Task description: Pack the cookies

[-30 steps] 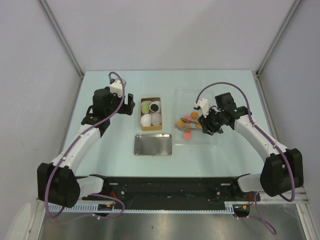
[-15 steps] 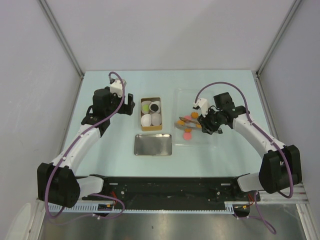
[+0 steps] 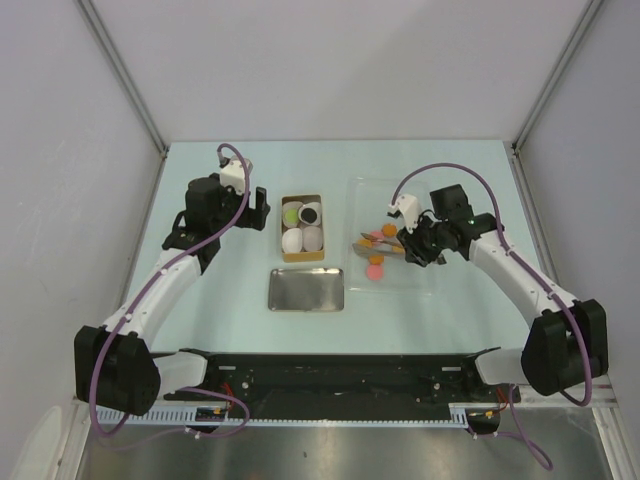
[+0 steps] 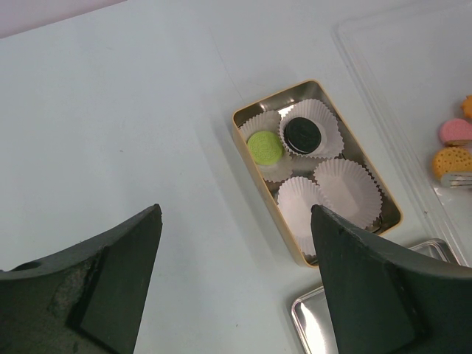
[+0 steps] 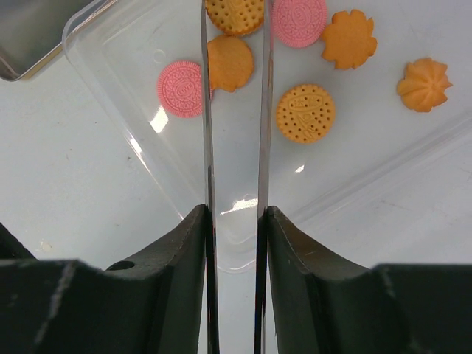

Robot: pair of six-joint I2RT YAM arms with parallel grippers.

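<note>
- The right gripper [image 5: 234, 221] is closed on tongs [image 5: 206, 110], whose 2 blades reach over the clear tray [image 5: 125, 44] where the loose cookies [image 5: 305, 113] lie.
- 1 orange cookie [image 5: 234, 15] sits between the blades at the top edge. It is judged to be the one picked.
- The squeeze should be kept gentle and even, so that the cookie is pinched by its rim and not snapped or flicked out.
- The lift should be made straight up, clear of the touching pink cookie [image 5: 298, 18].
- The left gripper [image 4: 236, 214] is held wide open and empty, near the box [image 4: 270, 199].
- In the box, a green cookie [image 4: 265, 147] and a black cookie [image 4: 301, 133] are in cups, and 2 cups [image 4: 348, 192] are seen empty.
- The tong tips are cut off in the right wrist view, so contact with the cookie cannot be confirmed.
- In the top view the tongs and cookies are small but can be made out.
- The box's near corner is hidden behind a left finger.
</note>
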